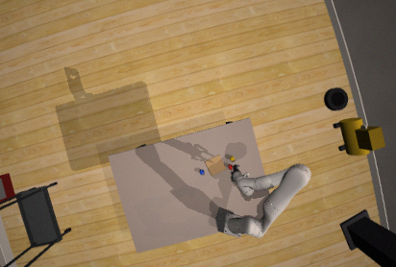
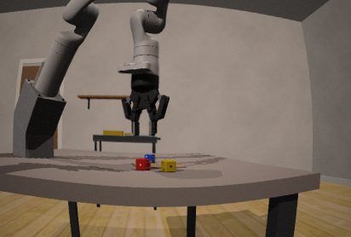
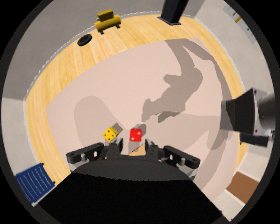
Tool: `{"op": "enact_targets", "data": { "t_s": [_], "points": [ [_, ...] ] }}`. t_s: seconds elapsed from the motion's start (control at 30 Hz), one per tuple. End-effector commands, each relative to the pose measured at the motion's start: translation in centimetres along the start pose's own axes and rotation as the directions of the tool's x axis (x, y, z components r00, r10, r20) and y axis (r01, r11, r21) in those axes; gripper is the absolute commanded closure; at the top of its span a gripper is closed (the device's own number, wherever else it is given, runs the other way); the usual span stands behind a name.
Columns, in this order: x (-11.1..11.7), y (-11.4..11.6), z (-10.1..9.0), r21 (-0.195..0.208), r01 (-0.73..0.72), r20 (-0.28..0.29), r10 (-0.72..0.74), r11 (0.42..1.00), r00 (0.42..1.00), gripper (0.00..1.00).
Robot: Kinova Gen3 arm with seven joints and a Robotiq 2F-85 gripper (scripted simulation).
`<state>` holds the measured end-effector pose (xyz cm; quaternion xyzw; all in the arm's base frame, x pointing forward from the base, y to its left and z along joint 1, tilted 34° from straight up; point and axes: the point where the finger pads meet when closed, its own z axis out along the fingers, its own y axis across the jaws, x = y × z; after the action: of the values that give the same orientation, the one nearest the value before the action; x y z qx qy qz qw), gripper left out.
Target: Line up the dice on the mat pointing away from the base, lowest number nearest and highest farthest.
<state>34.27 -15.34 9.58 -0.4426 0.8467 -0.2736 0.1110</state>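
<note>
From the top, one table (image 1: 159, 209) (image 2: 256, 186) (image 3: 66, 105) is standing on a plank floor (image 1: 192, 41) (image 2: 213, 220) (image 3: 56, 70); one tan mat (image 1: 215, 165) is lying toward its upper-right corner, three dice resting off it. From the exterior, one gripper (image 2: 145, 128) is hovering partly open, gripping nothing. From the wrist, two dice are showing: yellow (image 3: 110, 133), red (image 3: 135, 135).

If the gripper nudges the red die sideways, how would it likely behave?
The red die would probably slide rather than roll, since it sits flat on a square face. Its small, blocky shape suggests it is stiff, and it would likely tip only if pushed high or caught against something.
</note>
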Motion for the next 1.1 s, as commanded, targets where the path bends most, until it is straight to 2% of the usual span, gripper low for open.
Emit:
{"op": "enact_targets", "data": {
  "t_s": [0.0,0.6,1.07],
  "points": [
    [0.2,0.3,0.0,-0.004,0.012,-0.003,-0.012,1.000,1.000,0.54],
    [0.2,0.2,1.2,-0.002,0.008,-0.003,-0.008,1.000,1.000,0.54],
    [0.1,0.2,3.4,-0.002,0.008,-0.003,-0.008,1.000,1.000,0.54]
  ]
}}
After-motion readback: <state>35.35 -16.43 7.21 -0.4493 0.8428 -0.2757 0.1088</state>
